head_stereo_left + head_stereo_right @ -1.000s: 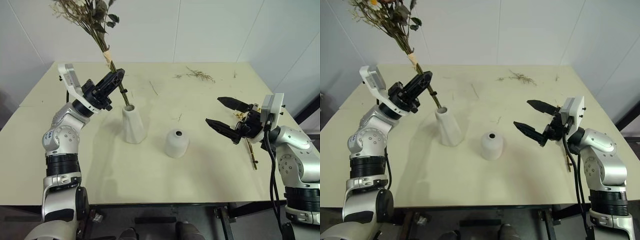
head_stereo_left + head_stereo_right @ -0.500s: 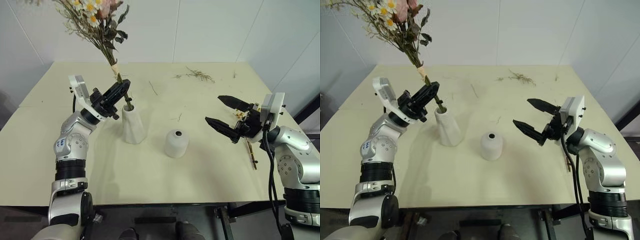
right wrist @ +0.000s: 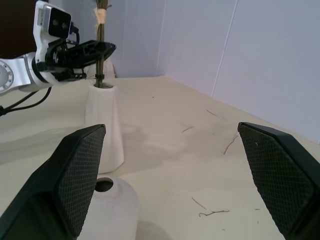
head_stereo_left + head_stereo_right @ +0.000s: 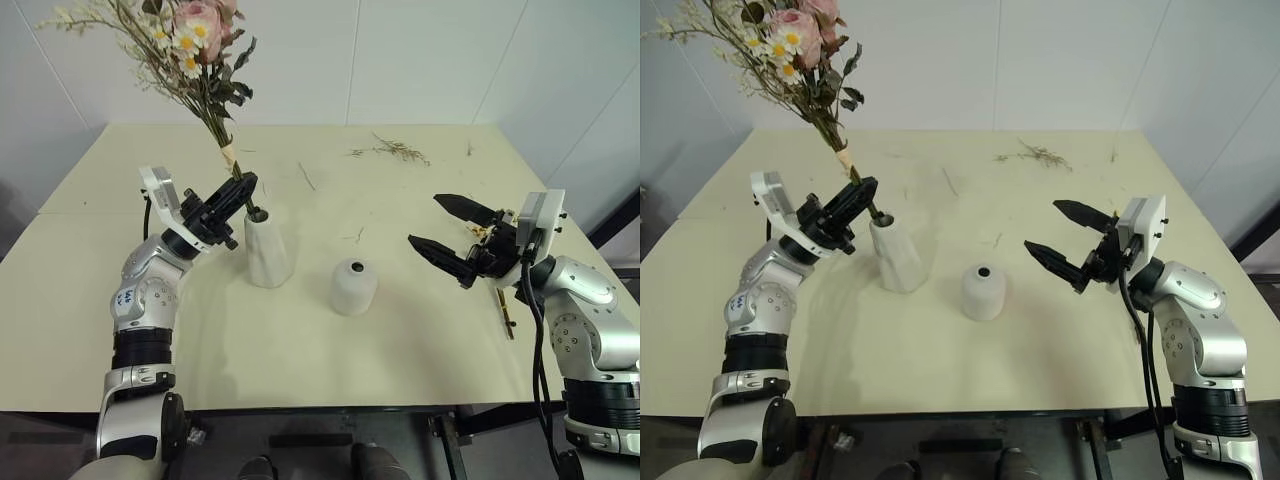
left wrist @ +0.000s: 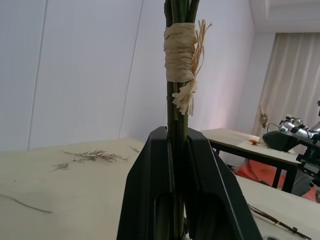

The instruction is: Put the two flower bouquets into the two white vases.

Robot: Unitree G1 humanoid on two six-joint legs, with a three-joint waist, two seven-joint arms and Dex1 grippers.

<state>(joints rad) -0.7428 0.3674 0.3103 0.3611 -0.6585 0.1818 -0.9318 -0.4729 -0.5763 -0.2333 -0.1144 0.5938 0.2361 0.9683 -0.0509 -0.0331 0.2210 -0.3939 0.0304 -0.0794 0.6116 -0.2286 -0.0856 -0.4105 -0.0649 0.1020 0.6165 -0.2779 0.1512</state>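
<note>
While clamped on the stems of the bouquet (image 4: 190, 50), left gripper (image 4: 238, 197) hangs just above the neck of the tall vase (image 4: 267, 248), stem ends already in the mouth, blooms leaning off toward 11 o'clock. Right gripper (image 4: 452, 236) spread wide, holding nothing, at 3 o'clock from the short vase (image 4: 353, 286), sprig (image 4: 504, 309) lying on the table (image 4: 300, 350) under it, by the right edge. Risks, as judged: release with so much lean could let the heavy head lever the narrow vase over toward 10 o'clock; further push at this slant could jam stems against the neck or skid the vase. Sprig near the edge could be nudged off.
</note>
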